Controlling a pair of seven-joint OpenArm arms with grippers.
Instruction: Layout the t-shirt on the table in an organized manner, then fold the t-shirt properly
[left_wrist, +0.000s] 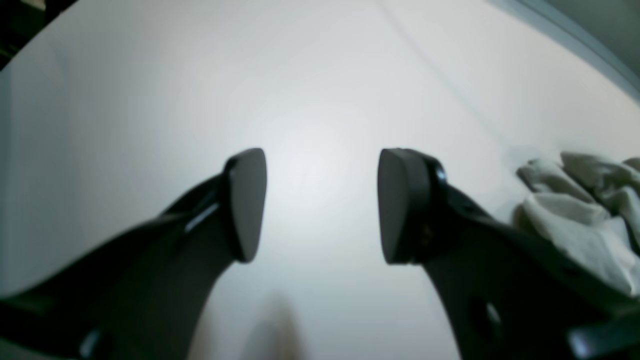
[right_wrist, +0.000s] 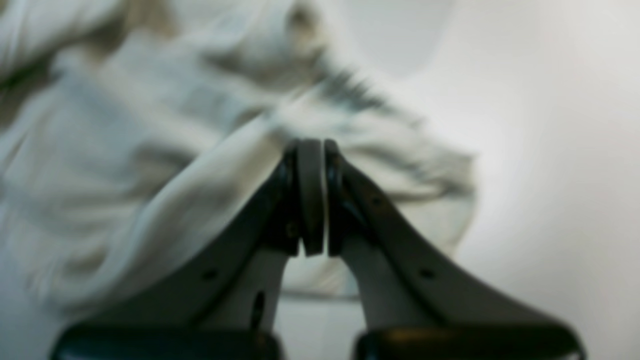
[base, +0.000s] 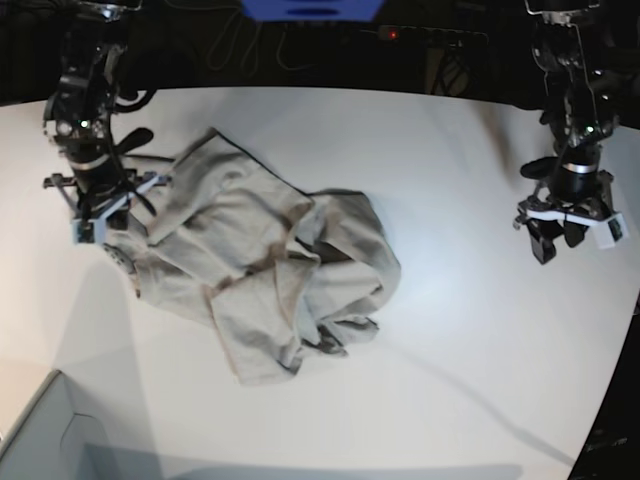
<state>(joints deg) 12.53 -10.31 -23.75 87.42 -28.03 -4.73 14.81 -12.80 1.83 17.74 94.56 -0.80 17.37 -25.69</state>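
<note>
Left end effector spread over bare worktop; right end effector pressed together beside crumpled t-shirt, centre-left. Best pinching separate edges, then drawing outward evenly.

A robot lab: two black arms mounted at a bare white table, cables behind.

two black arms, white brackets at the wrists; dark curved fingers with flat, rounded pads.
</note>
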